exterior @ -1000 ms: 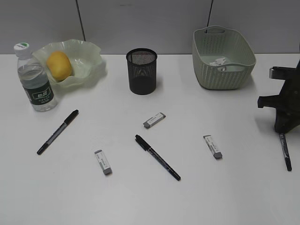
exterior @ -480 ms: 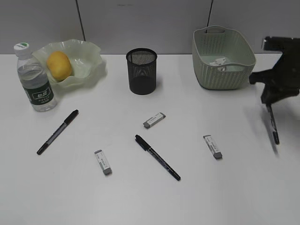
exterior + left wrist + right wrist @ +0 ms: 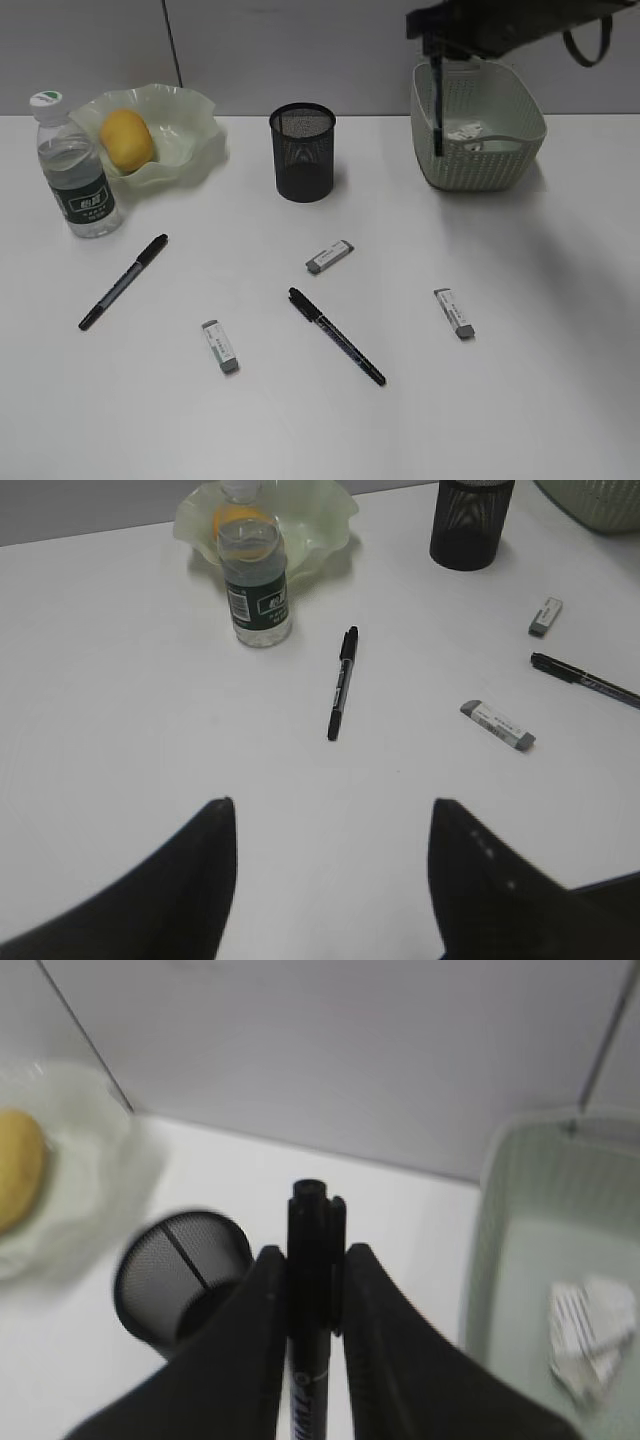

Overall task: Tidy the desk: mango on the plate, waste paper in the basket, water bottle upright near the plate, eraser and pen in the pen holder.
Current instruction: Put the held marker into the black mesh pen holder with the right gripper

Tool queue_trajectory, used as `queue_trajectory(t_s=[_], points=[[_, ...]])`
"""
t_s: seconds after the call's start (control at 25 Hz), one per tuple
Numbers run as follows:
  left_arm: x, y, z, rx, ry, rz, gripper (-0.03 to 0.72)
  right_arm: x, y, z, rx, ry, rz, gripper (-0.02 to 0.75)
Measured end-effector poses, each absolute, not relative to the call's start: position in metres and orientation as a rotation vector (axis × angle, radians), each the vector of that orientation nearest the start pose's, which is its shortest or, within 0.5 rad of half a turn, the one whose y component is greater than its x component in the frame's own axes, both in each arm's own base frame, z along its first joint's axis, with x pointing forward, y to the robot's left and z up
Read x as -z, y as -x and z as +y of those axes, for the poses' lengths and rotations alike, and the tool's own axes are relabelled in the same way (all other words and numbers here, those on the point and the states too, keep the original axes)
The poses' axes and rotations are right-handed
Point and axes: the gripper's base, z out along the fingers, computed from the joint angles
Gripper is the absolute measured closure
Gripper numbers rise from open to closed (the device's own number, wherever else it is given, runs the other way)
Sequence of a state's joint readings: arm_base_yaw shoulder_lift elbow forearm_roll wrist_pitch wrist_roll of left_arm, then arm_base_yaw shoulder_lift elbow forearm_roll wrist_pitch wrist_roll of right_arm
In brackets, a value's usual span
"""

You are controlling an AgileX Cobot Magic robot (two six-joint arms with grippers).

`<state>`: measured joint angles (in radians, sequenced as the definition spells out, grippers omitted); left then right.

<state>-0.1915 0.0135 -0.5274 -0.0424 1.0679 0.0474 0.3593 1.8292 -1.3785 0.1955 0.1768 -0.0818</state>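
Observation:
My right gripper (image 3: 436, 48) is high at the back, shut on a black pen (image 3: 437, 105) that hangs down in front of the basket (image 3: 478, 165); the right wrist view shows the pen (image 3: 312, 1260) clamped between the jaws (image 3: 312, 1260), above and right of the pen holder (image 3: 180, 1280). The waste paper (image 3: 466, 132) lies in the basket. The mango (image 3: 125, 138) sits in the plate (image 3: 190, 140). The water bottle (image 3: 75, 170) stands upright beside the plate. The pen holder (image 3: 302, 152) stands mid-back. Two pens (image 3: 122, 281) (image 3: 336, 335) and three erasers (image 3: 329, 256) (image 3: 219, 346) (image 3: 453, 312) lie on the desk (image 3: 500, 400). My left gripper (image 3: 330, 825) is open, empty.
A grey partition wall (image 3: 300, 50) runs along the back edge of the desk. The right arm's dark body (image 3: 520, 25) crosses the top right above the basket.
The right gripper lifted the pen off the desk at the right edge and carried it up and left, now high above the basket's left side. Other things did not move.

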Motion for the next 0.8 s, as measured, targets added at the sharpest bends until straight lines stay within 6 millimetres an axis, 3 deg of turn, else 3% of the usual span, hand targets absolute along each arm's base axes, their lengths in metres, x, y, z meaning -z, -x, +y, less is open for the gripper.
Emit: queue_trajectory(t_s=[0.16, 0.32, 0.56, 0.8], points=[[-0.284, 0.007, -0.002, 0.141, -0.246, 2.025, 0.228, -0.292, -0.400, 0.188, -0.372, 0.298, 1.862, 0.594], [-0.284, 0.007, -0.002, 0.141, -0.246, 2.025, 0.230, -0.287, -0.401, 0.214, -0.403, 0.309, 1.715, 0.595], [-0.284, 0.007, -0.002, 0.141, -0.246, 2.025, 0.233, -0.247, -0.406, 0.247, -0.408, 0.370, 1.599, 0.596], [-0.284, 0.007, -0.002, 0.141, -0.246, 2.025, 0.233, -0.203, -0.423, 0.259, -0.397, 0.373, 1.580, 0.596]])
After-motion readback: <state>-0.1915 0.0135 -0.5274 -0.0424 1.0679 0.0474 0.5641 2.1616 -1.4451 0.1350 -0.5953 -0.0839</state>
